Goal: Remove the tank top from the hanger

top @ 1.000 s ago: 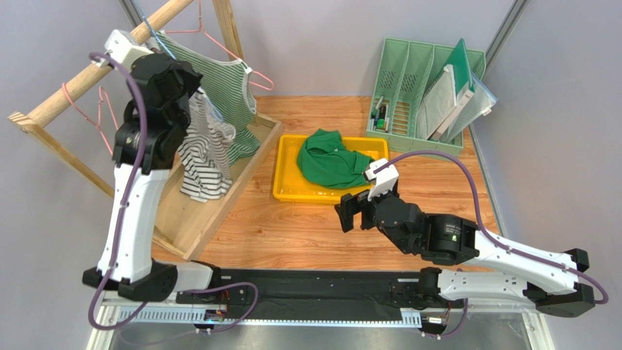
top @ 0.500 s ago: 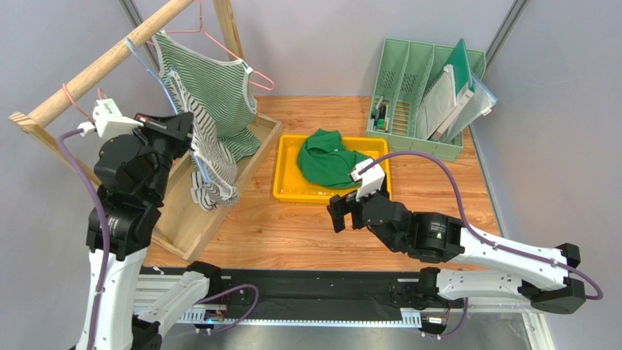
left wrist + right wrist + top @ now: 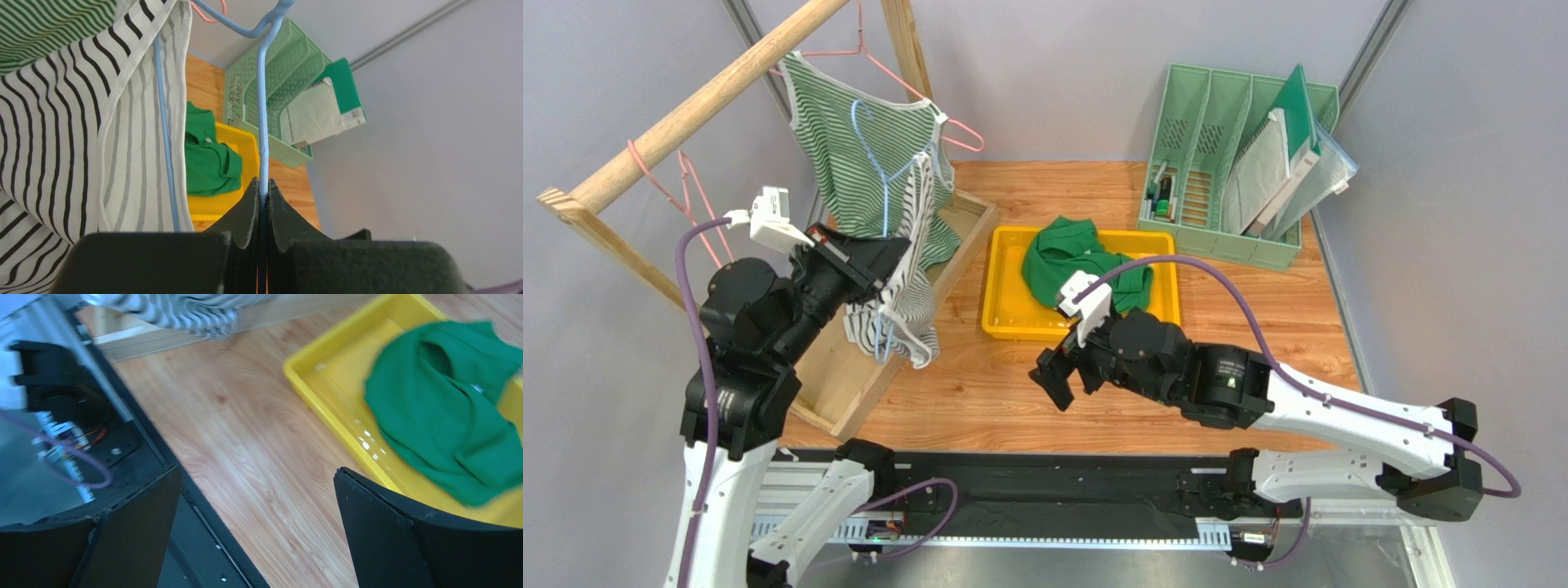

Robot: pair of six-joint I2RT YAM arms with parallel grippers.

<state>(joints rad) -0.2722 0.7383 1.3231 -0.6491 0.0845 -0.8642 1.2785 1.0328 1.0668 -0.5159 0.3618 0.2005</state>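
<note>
A black-and-white striped tank top [image 3: 913,251] hangs on a blue hanger [image 3: 887,184], off the wooden rail. My left gripper [image 3: 882,260] is shut on the hanger's wire and holds it up in front of the rack. In the left wrist view the blue wire [image 3: 263,122] runs up from between my closed left gripper [image 3: 264,187], with the striped top [image 3: 61,135] draped at left. My right gripper [image 3: 1063,368] is open and empty, high over the table right of the top. In the right wrist view my right gripper [image 3: 258,471] frames bare wood.
A wooden rack with rail [image 3: 695,110] and base board [image 3: 844,374] stands at left. It carries a green-striped top [image 3: 844,141] on a pink hanger and an empty pink hanger [image 3: 683,184]. A yellow tray [image 3: 1004,321] holds a green shirt [image 3: 1081,263]. A green file organizer [image 3: 1247,159] stands back right.
My left arm has swung down and right, carrying the blue hanger and striped top away from the rail. My right gripper has moved left toward the top, still open.
</note>
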